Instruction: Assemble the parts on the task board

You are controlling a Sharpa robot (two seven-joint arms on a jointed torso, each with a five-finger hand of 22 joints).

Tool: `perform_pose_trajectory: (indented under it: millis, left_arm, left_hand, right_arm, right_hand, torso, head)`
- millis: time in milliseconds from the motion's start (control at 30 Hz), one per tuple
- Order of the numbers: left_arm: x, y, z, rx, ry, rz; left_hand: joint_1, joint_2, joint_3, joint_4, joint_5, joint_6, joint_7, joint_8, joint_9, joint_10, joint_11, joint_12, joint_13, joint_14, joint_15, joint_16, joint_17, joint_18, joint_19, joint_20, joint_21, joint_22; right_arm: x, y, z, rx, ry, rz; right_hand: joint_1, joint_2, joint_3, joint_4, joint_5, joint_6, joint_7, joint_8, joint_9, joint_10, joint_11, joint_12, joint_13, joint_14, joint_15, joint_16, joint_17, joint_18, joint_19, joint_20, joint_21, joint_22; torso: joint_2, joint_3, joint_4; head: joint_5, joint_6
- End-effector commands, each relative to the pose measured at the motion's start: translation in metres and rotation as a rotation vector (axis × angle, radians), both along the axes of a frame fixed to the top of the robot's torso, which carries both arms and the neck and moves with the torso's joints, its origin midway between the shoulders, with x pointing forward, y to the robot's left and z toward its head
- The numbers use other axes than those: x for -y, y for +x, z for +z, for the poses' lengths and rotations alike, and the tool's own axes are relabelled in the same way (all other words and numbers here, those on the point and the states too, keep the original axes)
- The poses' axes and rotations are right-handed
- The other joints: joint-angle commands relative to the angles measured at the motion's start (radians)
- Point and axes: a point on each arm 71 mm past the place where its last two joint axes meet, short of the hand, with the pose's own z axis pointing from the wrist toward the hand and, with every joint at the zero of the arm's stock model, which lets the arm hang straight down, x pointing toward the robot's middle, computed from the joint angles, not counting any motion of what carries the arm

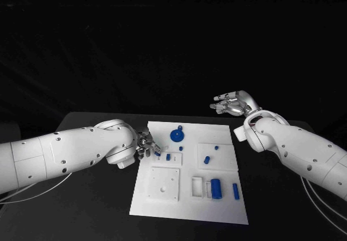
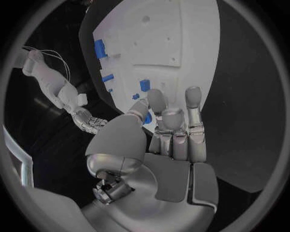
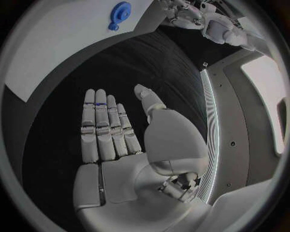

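The white task board (image 1: pixel 224 211) lies in the middle of the black table. On it are a round blue disc (image 1: pixel 176 135) (image 3: pixel 119 13), a blue cylinder (image 1: pixel 215 188) (image 2: pixel 99 48), a slim blue pin (image 1: pixel 235 191) and several small blue pieces (image 1: pixel 207 159). My left hand (image 1: pixel 147 144) (image 2: pixel 163 140) is at the board's left edge. Its thumb and a finger pinch a small blue piece (image 2: pixel 147 117). My right hand (image 1: pixel 231 105) (image 3: pixel 115 140) hangs in the air beyond the board's far right corner, partly curled, fingers close together, holding nothing.
White raised blocks (image 1: pixel 164 184) and a slotted holder (image 1: pixel 197 187) stand on the near half of the board. Bare black table (image 1: pixel 87 201) lies on both sides of the board. My right arm (image 2: pixel 54 87) shows in the left wrist view.
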Motion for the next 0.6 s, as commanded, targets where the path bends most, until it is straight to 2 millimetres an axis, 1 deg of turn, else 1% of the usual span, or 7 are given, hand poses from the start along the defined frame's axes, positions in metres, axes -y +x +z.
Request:
perform_pose_trajectory:
  millis: [33,300,600]
  left_arm:
    - [0.0022,0.0008,-0.0012,0.026,0.016,-0.007]
    - [0.0051,-0.0004,-0.0056,0.010,0.031,-0.022]
    - [0.0038,0.0000,-0.0070,0.003,0.055,-0.033]
  left_hand:
    - [0.011,0.001,0.012,-0.006,0.008,0.060,-0.052,0.005,0.242,0.048,-0.009,0.009,-0.005,0.008,0.000,0.000,0.003,0.016,0.006,0.004,0.004,0.018]
    - [0.011,0.001,0.014,-0.007,0.009,0.060,-0.052,0.005,0.243,0.048,-0.009,0.009,-0.008,0.008,0.000,0.000,0.004,0.017,0.006,0.004,0.005,0.018]
    - [0.011,0.000,0.015,-0.009,0.010,0.061,-0.052,0.004,0.243,0.048,-0.009,0.011,-0.012,0.008,0.001,0.000,0.006,0.017,0.005,0.005,0.005,0.018]
  right_arm:
    - [-0.0022,-0.0004,0.0001,0.000,0.000,0.019]
    - [-0.0025,-0.0006,0.0000,-0.001,0.000,0.020]
    - [-0.0024,-0.0006,-0.0002,-0.001,0.000,0.021]
  right_hand:
    - [0.000,-0.001,-0.005,-0.002,0.004,-0.008,0.002,-0.005,-0.001,-0.008,0.000,-0.001,-0.001,-0.007,0.001,-0.004,-0.001,-0.005,-0.008,0.001,0.003,-0.001]
    - [0.000,-0.001,-0.005,-0.002,0.004,-0.008,0.002,-0.005,-0.001,-0.008,0.000,-0.001,-0.001,-0.007,0.001,-0.004,-0.001,-0.005,-0.008,0.001,0.003,-0.001]
    - [-0.002,0.000,-0.005,-0.004,0.005,-0.009,0.002,-0.005,-0.001,-0.008,0.000,-0.001,-0.001,-0.007,0.001,-0.004,-0.002,-0.005,-0.008,0.001,0.003,-0.001]
  torso:
    - [0.000,-0.0004,0.0002]
    - [0.000,-0.0007,0.0011]
    - [0.000,-0.0008,0.0014]
  head:
    - [-0.001,-0.001]
    - [-0.003,-0.003]
    - [-0.004,-0.003]
